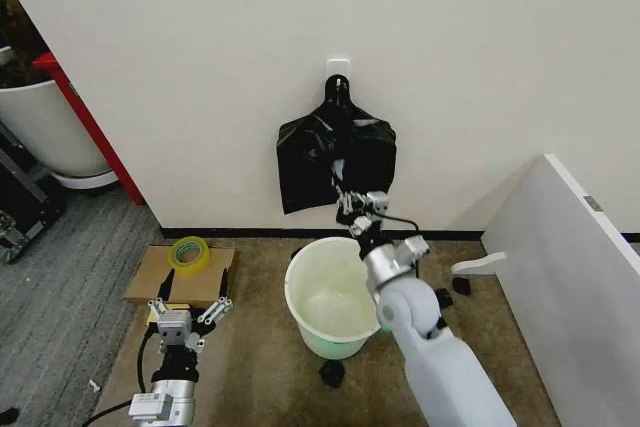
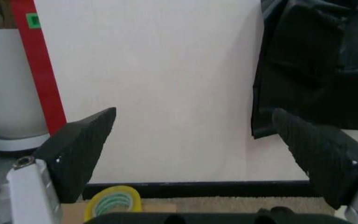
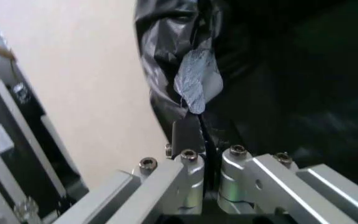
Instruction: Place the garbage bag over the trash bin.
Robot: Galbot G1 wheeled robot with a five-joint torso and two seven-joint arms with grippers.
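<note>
Black garbage bag (image 1: 335, 159) hangs on the wall, pinched by the right gripper (image 1: 350, 200); trash bin (image 1: 312, 277) below sits unlined (left gripper (image 1: 190, 309) spread, idle)

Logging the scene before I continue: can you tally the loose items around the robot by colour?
Black: several, garbage bag on the wall hook, pinched by the right end effector, and small pieces on the floor.
White: 1, trash bin.
Yellow: 2, tape roll and an object by the cardboard sheet.
Brown: 1, cardboard sheet.
Total: more than 6.
</note>
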